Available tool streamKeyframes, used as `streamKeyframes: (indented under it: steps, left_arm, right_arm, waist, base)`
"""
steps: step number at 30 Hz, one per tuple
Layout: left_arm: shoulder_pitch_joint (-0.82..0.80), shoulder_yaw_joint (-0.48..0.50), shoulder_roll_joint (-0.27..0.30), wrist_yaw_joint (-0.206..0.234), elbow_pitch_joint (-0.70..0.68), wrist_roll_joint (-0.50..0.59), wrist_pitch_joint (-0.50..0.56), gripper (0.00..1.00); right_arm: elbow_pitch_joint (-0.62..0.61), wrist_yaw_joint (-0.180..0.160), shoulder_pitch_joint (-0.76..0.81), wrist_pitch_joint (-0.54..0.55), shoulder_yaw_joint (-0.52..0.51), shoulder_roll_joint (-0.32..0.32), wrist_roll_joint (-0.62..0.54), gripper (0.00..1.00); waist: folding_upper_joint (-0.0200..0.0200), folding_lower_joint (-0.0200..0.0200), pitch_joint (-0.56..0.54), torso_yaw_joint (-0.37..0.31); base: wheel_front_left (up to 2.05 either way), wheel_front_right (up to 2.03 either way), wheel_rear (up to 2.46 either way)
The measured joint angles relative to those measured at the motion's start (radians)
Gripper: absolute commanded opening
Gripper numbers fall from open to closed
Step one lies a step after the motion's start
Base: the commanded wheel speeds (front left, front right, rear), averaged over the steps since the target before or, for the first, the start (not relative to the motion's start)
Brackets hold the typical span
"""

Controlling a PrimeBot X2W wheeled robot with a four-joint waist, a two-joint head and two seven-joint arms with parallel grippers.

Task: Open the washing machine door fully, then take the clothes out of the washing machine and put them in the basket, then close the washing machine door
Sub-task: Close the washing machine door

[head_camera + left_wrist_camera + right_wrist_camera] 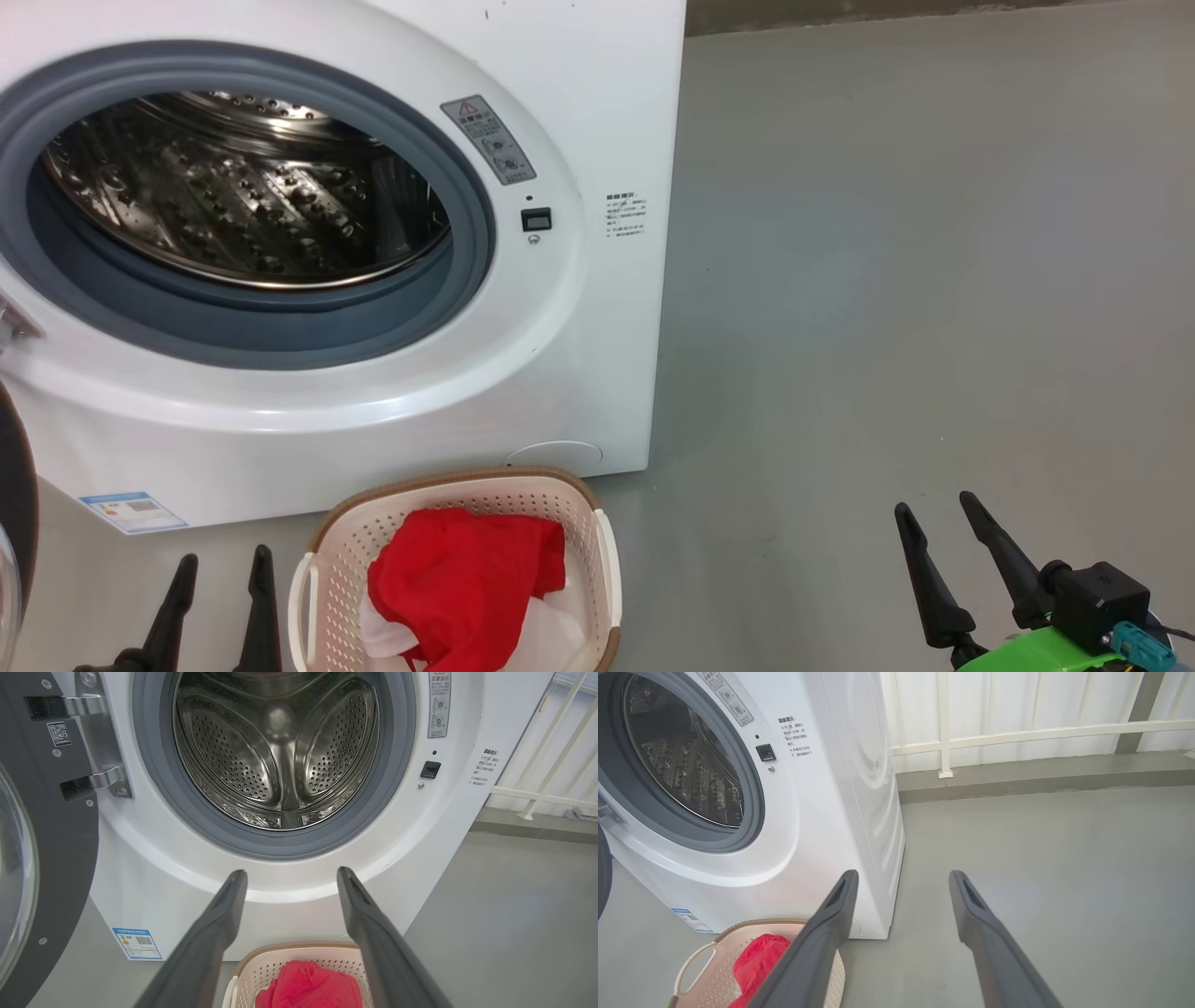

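Note:
The white washing machine (597,93) stands with its steel drum (243,187) showing no fabric inside. Its black-rimmed door (51,858) hangs swung wide to the left on its hinge (100,742). The cream basket (560,504) sits on the floor in front, holding red and white clothes (467,579). My left gripper (224,558) is open at the lower left beside the basket, fingers pointing at the machine. My right gripper (934,504) is open at the lower right over bare floor. Basket (261,970) and red clothes (308,987) lie under the left fingers.
Grey floor (887,280) stretches to the right of the machine. A white railing (1017,732) and a low kerb (1017,779) run behind it. A blue label (131,511) is on the machine's lower left front.

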Motion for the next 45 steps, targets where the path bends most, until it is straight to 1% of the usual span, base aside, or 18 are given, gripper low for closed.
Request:
streamKeyframes:
  steps: [11, 23, 28, 45]
  left_arm:
    - [0.000, 0.003, -0.002, 0.000, -0.002, 0.016, 0.000, 1.00]
    - [0.001, -0.002, -0.003, 0.000, -0.004, 0.009, 0.000, 1.00]
    - [0.005, 0.000, -0.003, 0.000, -0.003, 0.006, 0.000, 1.00]
    - [0.012, 0.020, -0.014, 0.000, 0.002, 0.009, 0.000, 1.00]
  right_arm:
    - [0.000, 0.000, 0.000, 0.000, 0.000, 0.003, 0.000, 1.00]
    - [0.000, 0.000, 0.003, 0.000, 0.000, 0.003, 0.000, 1.00]
    - [0.000, 0.000, 0.006, 0.000, 0.000, 0.003, 0.000, 1.00]
    - [0.000, 0.000, 0.006, 0.000, 0.001, 0.002, 0.000, 1.00]
  waist:
    - [0.0000, 0.0000, 0.002, 0.003]
    - [0.0001, 0.0000, -0.009, 0.007]
    - [0.0001, 0.0000, -0.012, 0.010]
    - [0.0000, 0.0000, -0.018, 0.016]
  base:
    - [-0.37, 0.37, 0.00]
    - [-1.54, 1.54, 0.00]
    - [-1.01, 1.01, 0.00]
    - [-0.10, 0.10, 0.00]
